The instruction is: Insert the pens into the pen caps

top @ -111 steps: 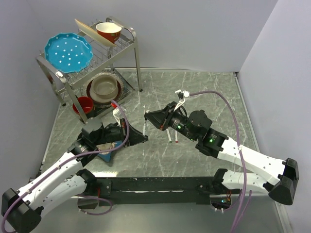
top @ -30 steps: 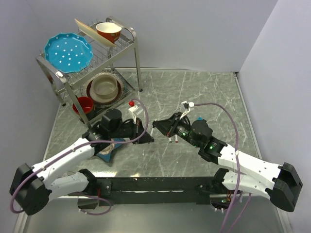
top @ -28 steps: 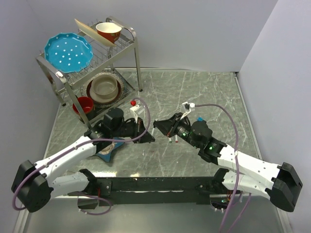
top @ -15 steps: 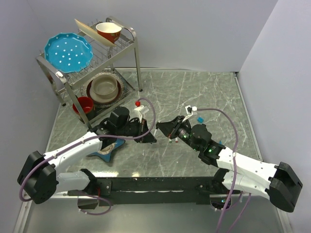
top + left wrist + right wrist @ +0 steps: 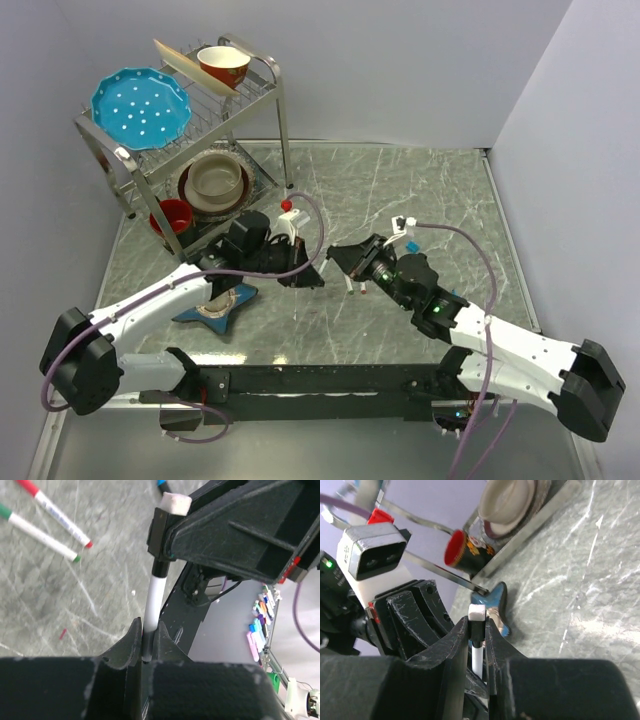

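My left gripper is shut on the lower end of a white-barrelled pen that points up and away from it. The pen's far end sits inside a black pen cap with a white end. My right gripper is shut on that black cap, with the white barrel running down between its fingers. In the top view the left gripper and right gripper meet tip to tip above the table's middle. Two more pens, one with a red cap and one with green, lie on the table.
A metal dish rack stands at the back left with a blue plate and bowls. A red cup sits beside its lower shelf. A blue star-shaped dish lies under my left arm. Walls close in the table.
Both arms have shifted a little right and toward the table's middle, staying tip to tip. The grips on the pen and the black cap are the same.
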Robot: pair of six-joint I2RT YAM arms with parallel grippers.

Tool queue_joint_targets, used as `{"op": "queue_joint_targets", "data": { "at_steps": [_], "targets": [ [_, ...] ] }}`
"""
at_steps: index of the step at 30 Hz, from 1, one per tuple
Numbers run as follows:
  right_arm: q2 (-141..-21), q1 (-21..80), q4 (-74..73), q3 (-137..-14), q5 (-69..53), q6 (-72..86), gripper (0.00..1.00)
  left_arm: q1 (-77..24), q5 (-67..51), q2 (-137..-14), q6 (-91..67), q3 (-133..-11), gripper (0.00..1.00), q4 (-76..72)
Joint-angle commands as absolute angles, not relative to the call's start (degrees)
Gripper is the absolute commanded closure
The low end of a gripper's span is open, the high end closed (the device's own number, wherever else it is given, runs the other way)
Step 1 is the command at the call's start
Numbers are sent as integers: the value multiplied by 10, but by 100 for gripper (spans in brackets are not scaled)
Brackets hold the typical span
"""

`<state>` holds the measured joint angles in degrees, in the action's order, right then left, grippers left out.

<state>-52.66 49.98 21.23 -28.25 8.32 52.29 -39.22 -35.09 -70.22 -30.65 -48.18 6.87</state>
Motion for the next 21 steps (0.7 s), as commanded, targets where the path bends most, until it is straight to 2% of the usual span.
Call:
{"op": "queue_joint_targets", "data": {
  "at_steps": [1, 2, 7, 8, 9, 12, 21],
  "targets": [
    [-472, 511, 98, -318, -59, 547, 77, -352, -204, -686, -318, -531, 99, -37],
    [-457, 506, 77, -325, -52, 528, 66, -352, -210, -684, -317, -530, 99, -19],
    [-413, 503, 15, -342, -1, 487, 49, -353, -189, -662, -318, -509, 99, 24],
    [-403, 502, 5, -341, -1, 477, 42, -353, -185, -659, -321, -499, 99, 23],
    [-397, 500, 4, -340, -1, 472, 39, -353, -184, -658, -328, -495, 99, 22],
    [-375, 499, -36, -338, 33, 458, 36, -354, -179, -664, -352, -477, 99, 16],
    [-311, 498, -97, -307, 123, 468, 32, -410, -66, -759, -459, -447, 96, 17]
  ]
}}
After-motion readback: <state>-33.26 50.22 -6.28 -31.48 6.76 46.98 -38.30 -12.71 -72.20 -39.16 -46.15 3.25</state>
